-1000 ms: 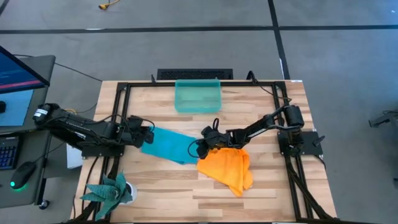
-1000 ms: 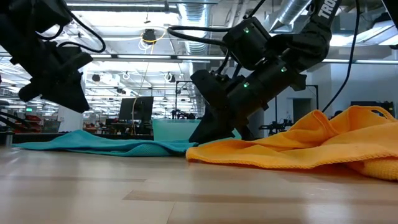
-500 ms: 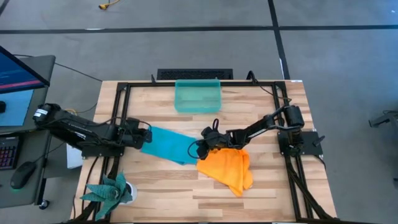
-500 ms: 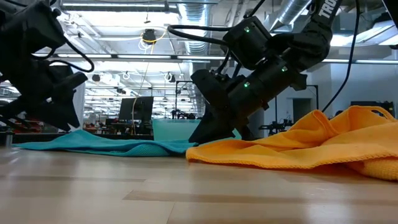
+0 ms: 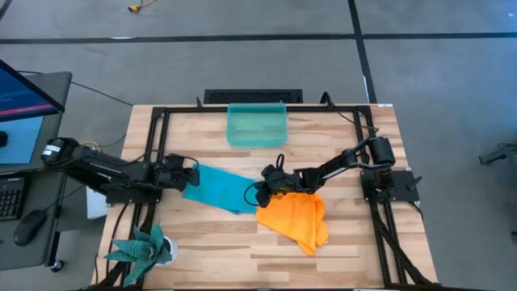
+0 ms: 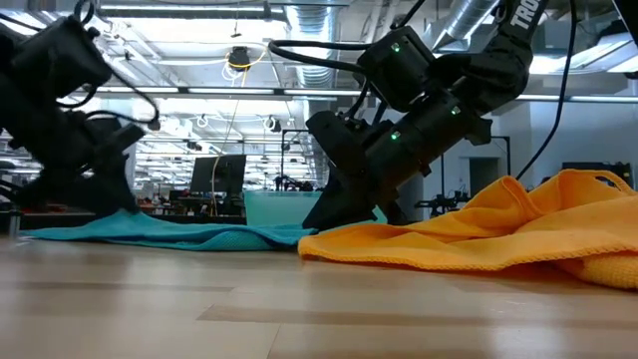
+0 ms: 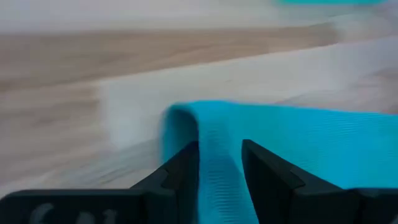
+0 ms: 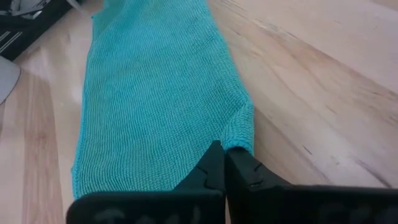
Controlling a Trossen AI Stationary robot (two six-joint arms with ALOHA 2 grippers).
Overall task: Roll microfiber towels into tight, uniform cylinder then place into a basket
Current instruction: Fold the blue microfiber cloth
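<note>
The teal towel point(image 5: 218, 187) lies flat and slantwise at the table's middle. The orange towel point(image 5: 299, 218) lies crumpled just right of it. At the teal towel's left end, my left gripper point(image 5: 192, 175) is down low and open. Its fingers stand on either side of a raised fold point(image 7: 217, 143) of the cloth. My right gripper point(image 5: 257, 194) is shut at the teal towel's right end, where it meets the orange towel. The teal basket point(image 5: 257, 125) stands at the far edge. My left gripper has the teal towel's upturned left edge point(image 7: 219, 168) between its open fingers point(image 7: 186, 165), coming in slantwise from the table's left. Whether the fingers touch the cloth I cannot tell. My right gripper pinches a corner point(image 8: 241, 134) of the teal towel's right end between its fingertips, slanting down from the table's right. The towel stretches flat on the table away from the fingers.
A green spiky plant in a white pot point(image 5: 145, 246) stands at the near left corner. A black frame point(image 5: 157, 117) runs along the table's left, far and right sides. Bare wood lies along the near edge and around the basket.
My left gripper has come down onto the teal towel's left end and drawn slightly toward the table's left edge. The towel itself has kept its place.
</note>
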